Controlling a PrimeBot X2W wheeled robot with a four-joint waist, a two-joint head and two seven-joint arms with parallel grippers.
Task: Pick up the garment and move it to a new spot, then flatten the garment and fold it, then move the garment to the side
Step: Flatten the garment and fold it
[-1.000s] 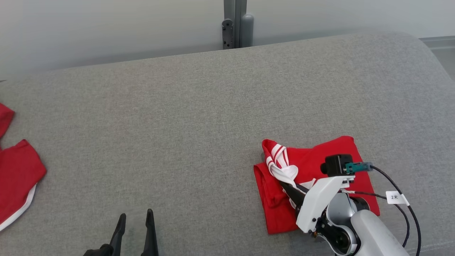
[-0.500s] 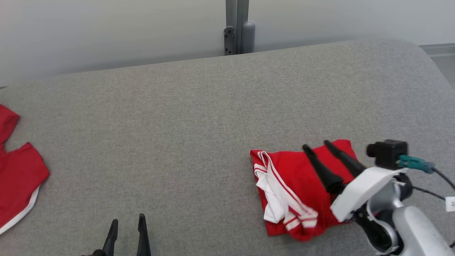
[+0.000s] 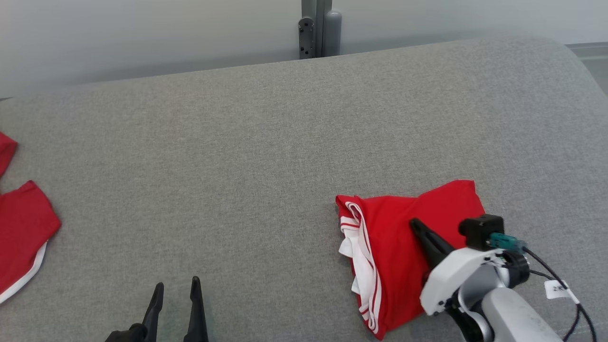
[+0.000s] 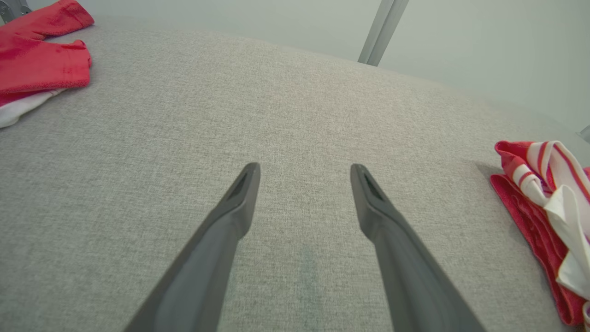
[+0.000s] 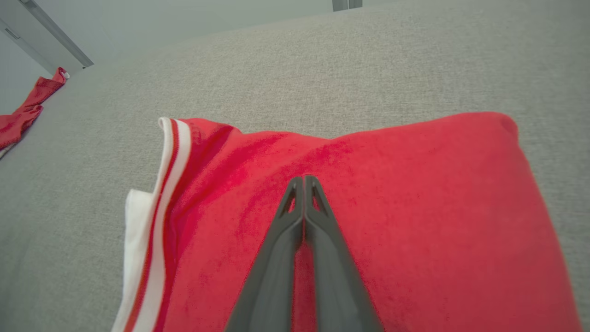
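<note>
The red garment (image 3: 413,240) with white striped trim lies folded on the grey surface at the lower right of the head view. Its trim (image 5: 156,203) runs down its left side in the right wrist view. My right gripper (image 3: 415,223) rests on top of the garment (image 5: 415,193), fingers pressed together with no cloth between the tips (image 5: 303,179). At the bottom left my left gripper (image 3: 175,287) stands open over bare cushion, fingers (image 4: 244,184) wide apart with nothing between them. The garment's edge (image 4: 539,207) lies far to their right.
Another red and white piece of clothing (image 3: 21,235) lies at the left edge of the grey cushion (image 3: 266,156). A grey post (image 3: 316,28) stands behind the far edge, against a pale wall. The cushion falls away at the far right.
My right gripper let go of the trim, opened over the garment, then came back down and shut on top of it. The garment now lies flatter, trim along its left side.
</note>
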